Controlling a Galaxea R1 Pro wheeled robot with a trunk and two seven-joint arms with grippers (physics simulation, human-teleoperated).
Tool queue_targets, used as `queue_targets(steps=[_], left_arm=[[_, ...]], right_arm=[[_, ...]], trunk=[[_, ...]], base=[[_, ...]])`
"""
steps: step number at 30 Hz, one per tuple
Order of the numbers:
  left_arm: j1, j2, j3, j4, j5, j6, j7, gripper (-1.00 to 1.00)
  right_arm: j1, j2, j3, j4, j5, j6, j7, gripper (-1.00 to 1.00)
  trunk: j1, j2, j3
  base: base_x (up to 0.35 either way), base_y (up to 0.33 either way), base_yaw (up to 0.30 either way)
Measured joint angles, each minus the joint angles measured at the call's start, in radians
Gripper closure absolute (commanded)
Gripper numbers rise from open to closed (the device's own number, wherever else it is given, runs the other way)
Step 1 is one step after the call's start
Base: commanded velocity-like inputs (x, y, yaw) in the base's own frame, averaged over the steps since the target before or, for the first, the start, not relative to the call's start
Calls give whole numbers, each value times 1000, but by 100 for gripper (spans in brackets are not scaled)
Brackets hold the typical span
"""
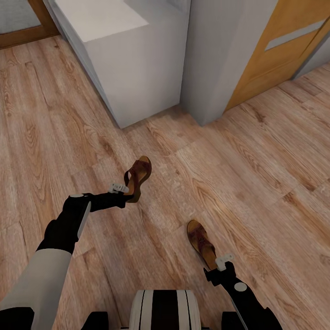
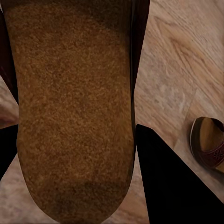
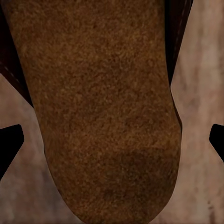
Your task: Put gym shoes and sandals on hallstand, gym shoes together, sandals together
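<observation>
Head view: I've got both sandals at my grippers, the shoe rack [image 1: 137,68] dead ahead. Left gripper [image 1: 120,189] sits at the heel of one sandal [image 1: 137,176], which looks tipped up on edge, a short way out from the rack's near corner. Right gripper [image 1: 223,261] is at the heel of the other sandal [image 1: 201,240], lying flat on the floor [image 1: 256,174], well out from the rack.

Left wrist view has a sandal sole [image 2: 74,107] between the two dark fingers [image 2: 172,182], so I read that one as clamped on the sandal. Right wrist view shows a sole [image 3: 98,107] too, but the fingertips [image 3: 9,144] sit wide at the frame edges. Can't tell if that one has closed.

Risks as I see them:
- Heel-end grips on flat, floppy sandals: the toe may swing or sag during a lift and slip out.
- If the right isn't really pinched, lifting leaves that sandal on the floor.
- Rack's side wall is near the left arm; driving forward with the sandal sticking out could knock it loose.
- No sneakers in sight, so I've no rack spacing to plan against.
</observation>
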Motion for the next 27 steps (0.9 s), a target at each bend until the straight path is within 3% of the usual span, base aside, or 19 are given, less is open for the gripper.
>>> queue_targets(steps=[2,3,15,27], left_arm=[[0,0,0,0,1,0,0,100],[0,1,1,0,1,1,0,100],[0,6,7,0,-3,3,0,100],[4,10,14,0,-4,1,1,100]], right_arm=[[0,0,0,0,0,0,0,-100],[0,0,0,0,0,0,0,100],[0,0,0,0,4,-1,1,100],[0,0,0,0,4,-1,-1,100]], trunk=[[0,0,0],[0,0,0],[0,0,0],[-5,3,46]], base=[[0,0,0],[0,0,0],[0,0,0],[0,0,0]])
